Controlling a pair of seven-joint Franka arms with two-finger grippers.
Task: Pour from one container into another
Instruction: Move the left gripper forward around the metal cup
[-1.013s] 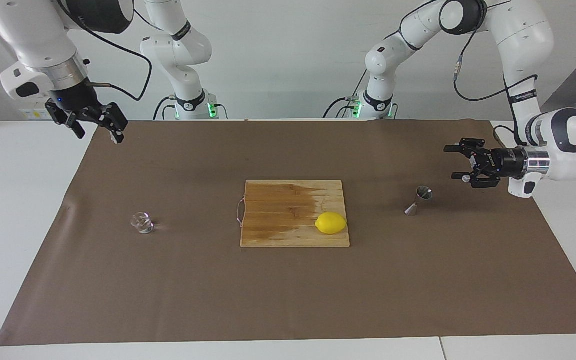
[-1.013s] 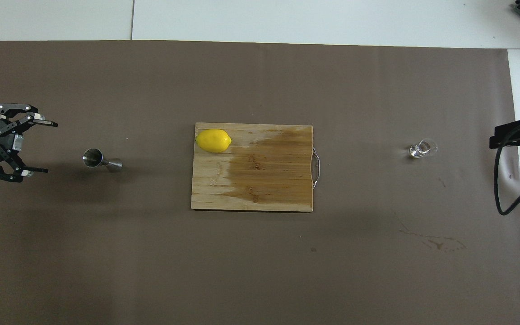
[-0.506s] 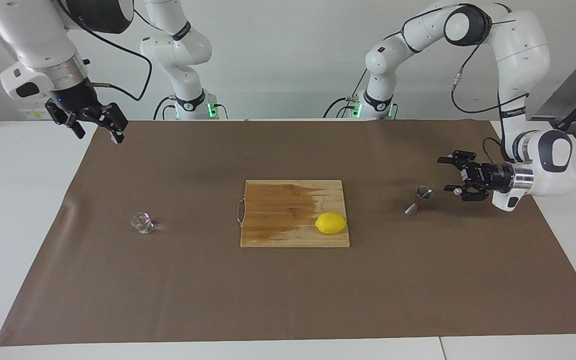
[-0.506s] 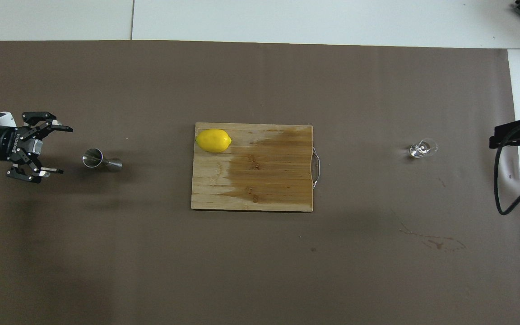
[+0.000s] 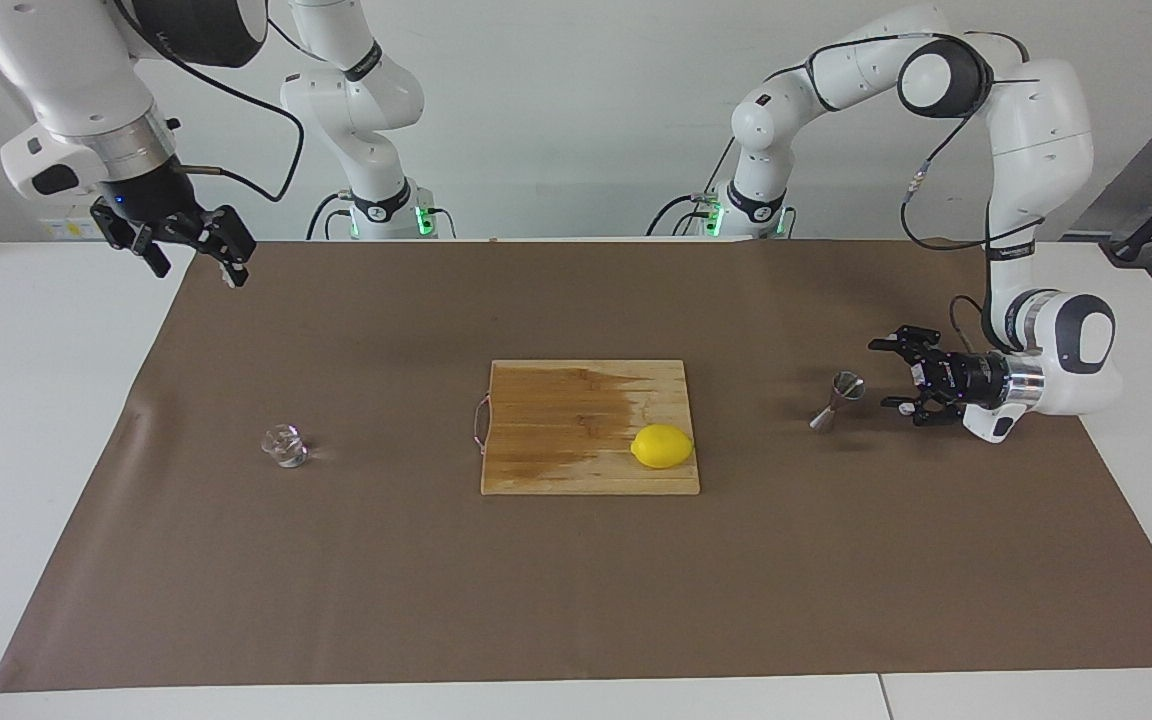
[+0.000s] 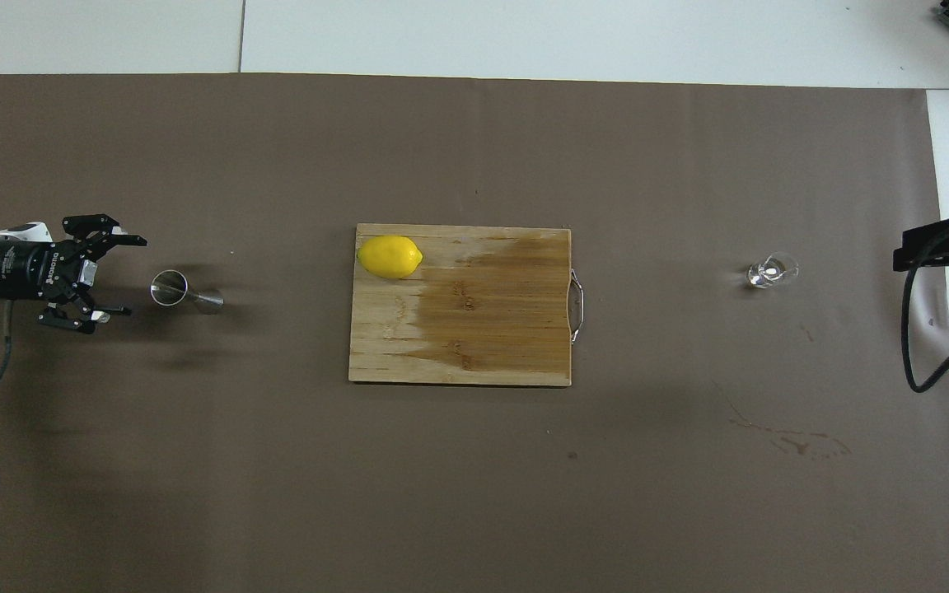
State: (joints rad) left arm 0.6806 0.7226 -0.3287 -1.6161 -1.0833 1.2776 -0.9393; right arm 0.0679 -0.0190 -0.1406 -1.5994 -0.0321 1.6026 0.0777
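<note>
The tiny clear glass cup (image 5: 285, 446) (image 6: 771, 270) stands on the brown mat toward the right arm's end of the table. The steel jigger (image 5: 839, 398) (image 6: 186, 294) stands on the mat toward the left arm's end. My left gripper (image 5: 884, 375) (image 6: 135, 277) is low and level beside the jigger. It points at the jigger from the table's end, open, with a small gap between them. My right gripper (image 5: 198, 268) hangs high over the middle of the mat's edge at its own end, open and holding nothing, well away from the glass cup.
A wooden cutting board (image 5: 556, 430) (image 6: 483, 329) with a wet stain lies mid-mat. A yellow lemon (image 5: 662, 446) (image 6: 390, 256) rests on its corner. A dried spill mark (image 6: 796, 445) is on the mat near the right arm's end.
My left gripper has come down and moved toward the jigger, staying open. The right arm, the cup, the jigger and the lemon have not moved.
</note>
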